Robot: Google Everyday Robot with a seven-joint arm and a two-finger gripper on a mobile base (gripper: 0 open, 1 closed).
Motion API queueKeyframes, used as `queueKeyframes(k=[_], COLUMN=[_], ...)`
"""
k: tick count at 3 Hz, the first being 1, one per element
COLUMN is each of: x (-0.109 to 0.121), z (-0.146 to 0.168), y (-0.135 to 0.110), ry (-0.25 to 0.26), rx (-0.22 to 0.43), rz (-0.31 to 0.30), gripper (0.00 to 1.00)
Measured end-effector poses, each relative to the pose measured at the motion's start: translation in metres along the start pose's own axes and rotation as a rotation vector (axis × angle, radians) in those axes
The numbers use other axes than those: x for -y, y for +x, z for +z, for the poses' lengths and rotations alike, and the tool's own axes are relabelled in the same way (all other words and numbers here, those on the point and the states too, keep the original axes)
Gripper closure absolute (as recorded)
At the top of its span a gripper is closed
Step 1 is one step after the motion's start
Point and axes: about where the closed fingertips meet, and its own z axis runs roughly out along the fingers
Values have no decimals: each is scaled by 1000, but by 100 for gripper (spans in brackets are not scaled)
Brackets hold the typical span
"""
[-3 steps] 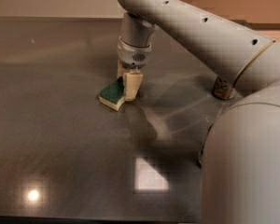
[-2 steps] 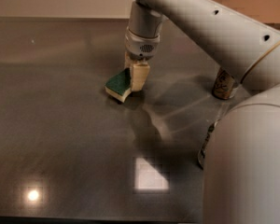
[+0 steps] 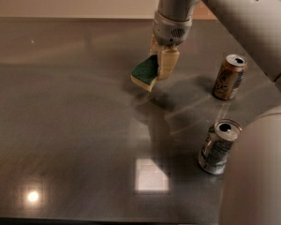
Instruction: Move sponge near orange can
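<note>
Above the far middle of the dark, glossy desk, the gripper hung pointing straight down from the white arm, which reached in from the upper right. Its beige fingers were clenched on the sponge, grasping it by its right end so that the rest stuck out to their left. The sponge was tilted, its dark green top turned up and toward the camera, with the pale yellow foam showing as a thin strip along the lower edge. A shadow lay on the desk just below it. The sponge looked raised a little off the surface, though it could not be told whether its lowest corner touched.

The orange can stood upright to the right of the gripper, near the desk's right side and clearly apart from the sponge, its silver top open. The silver-grey can stood closer to the camera, in front of the orange can and just beside the robot's pale body in the lower right corner. A square patch of reflected light shone on the near desk, with a small round glint at the lower left.
</note>
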Motion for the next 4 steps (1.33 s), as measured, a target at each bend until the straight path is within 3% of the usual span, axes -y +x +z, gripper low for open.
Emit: queueKeyframes(k=[1, 2, 3, 4], x=[-5, 0, 7, 9], z=[-10, -14, -13, -9], y=[34, 63, 89, 109], ry=[24, 44, 53, 54], rx=[-23, -54, -61, -67], rz=[70, 194, 359, 496], gripper=[100, 100, 100, 82])
